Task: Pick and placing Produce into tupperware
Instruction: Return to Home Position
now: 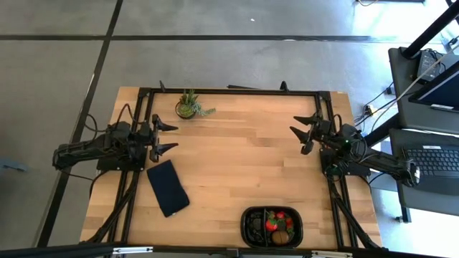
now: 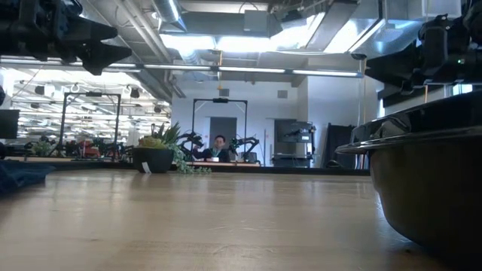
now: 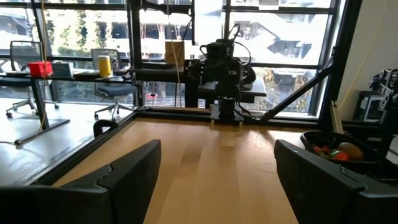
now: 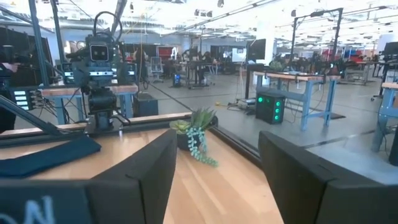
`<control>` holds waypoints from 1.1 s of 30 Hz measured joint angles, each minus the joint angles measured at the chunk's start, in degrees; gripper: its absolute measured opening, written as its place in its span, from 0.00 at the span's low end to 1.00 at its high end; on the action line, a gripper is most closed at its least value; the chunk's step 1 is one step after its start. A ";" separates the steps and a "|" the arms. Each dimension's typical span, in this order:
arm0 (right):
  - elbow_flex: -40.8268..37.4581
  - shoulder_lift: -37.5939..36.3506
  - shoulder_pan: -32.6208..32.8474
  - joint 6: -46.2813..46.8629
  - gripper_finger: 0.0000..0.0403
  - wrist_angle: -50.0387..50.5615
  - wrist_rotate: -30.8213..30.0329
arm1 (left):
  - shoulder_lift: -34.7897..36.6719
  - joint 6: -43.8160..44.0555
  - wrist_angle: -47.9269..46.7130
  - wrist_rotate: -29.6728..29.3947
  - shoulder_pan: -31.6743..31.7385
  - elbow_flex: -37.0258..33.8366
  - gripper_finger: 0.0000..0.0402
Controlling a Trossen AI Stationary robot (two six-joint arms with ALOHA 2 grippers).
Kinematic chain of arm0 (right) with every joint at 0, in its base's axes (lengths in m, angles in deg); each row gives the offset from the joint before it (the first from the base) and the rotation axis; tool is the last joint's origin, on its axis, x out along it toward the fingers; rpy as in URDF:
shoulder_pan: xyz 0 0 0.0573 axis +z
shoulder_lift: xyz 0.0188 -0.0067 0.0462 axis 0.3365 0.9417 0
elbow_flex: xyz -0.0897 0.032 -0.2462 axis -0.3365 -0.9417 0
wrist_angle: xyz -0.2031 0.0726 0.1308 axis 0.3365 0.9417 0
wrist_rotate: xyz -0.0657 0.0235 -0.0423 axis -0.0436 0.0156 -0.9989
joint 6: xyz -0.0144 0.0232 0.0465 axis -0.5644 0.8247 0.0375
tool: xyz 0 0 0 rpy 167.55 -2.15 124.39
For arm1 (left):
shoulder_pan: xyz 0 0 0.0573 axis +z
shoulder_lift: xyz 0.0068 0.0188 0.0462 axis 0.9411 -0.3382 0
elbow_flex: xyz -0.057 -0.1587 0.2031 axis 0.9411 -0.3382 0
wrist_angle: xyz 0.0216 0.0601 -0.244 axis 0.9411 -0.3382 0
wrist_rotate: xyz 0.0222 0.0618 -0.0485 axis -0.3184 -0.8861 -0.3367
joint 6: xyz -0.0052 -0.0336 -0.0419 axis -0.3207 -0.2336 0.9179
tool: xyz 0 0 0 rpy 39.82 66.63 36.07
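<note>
Since the produce (image 1: 278, 223) sits in the tupperware (image 1: 248, 231) at the bench (image 1: 244, 172) edge nearer the right arm, loading looks done | left claw (image 1: 172, 137): spread wide, empty, at its own side | right claw (image 1: 297, 130): spread wide, empty, at its side | both well apart from tupperware, likely home pose.

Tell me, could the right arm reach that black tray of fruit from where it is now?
Probably yes. The right gripper, open, hangs by the right side of the table, with only bare wood between it and the black tray at the table's edge. The left gripper waits at the opposite side.
</note>
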 joint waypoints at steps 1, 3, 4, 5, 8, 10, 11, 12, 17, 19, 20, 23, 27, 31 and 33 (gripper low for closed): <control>0.00 0.00 0.00 0.21 0.57 0.00 0.00 | 0.00 0.02 -0.06 0.00 0.00 0.00 0.75; 0.00 0.00 0.00 0.35 0.57 -0.01 0.00 | 0.01 0.10 1.20 0.06 0.00 -0.56 0.75; 0.00 0.00 0.00 0.35 0.57 0.00 0.00 | 0.02 0.25 2.51 0.09 0.00 -1.45 0.75; 0.00 0.00 0.00 0.37 0.57 0.00 0.00 | 0.02 0.29 3.80 0.09 0.00 -2.60 0.75; 0.00 0.00 0.00 0.39 0.57 0.02 0.00 | 0.00 1.26 7.79 0.13 0.00 -5.63 0.75; 0.00 0.00 0.00 0.38 0.57 0.02 0.00 | 0.02 2.03 8.82 0.15 0.00 -6.35 0.75; 0.00 0.00 0.00 0.37 0.57 0.07 0.00 | 0.02 2.43 8.74 0.15 0.00 -6.57 0.75; 0.00 0.00 0.00 0.34 0.57 0.23 0.00 | 0.02 2.96 8.70 0.23 0.00 -6.75 0.75; 0.00 0.00 0.00 0.26 0.57 4.23 0.00 | 0.02 3.39 8.59 1.81 0.00 -7.08 0.75; 0.00 0.00 0.00 0.33 0.57 6.63 0.00 | 0.02 3.39 8.21 2.05 0.00 -7.08 0.75; 0.00 0.00 0.00 0.35 0.57 7.74 0.00 | 0.02 3.32 7.72 2.00 0.00 -7.08 0.75; 0.00 0.00 0.00 1.53 0.57 10.21 0.00 | 0.02 3.22 7.05 1.92 0.00 -7.08 0.75; 0.00 0.13 0.00 3.18 0.57 10.45 0.04 | 0.02 4.54 6.36 1.90 0.00 -7.08 0.75; 0.00 0.13 0.00 3.15 0.57 10.45 0.04 | 0.02 4.52 6.34 1.86 0.02 -7.08 0.75; 0.00 0.13 0.00 3.14 0.57 10.45 0.02 | 0.02 4.52 6.34 1.85 0.02 -7.08 0.75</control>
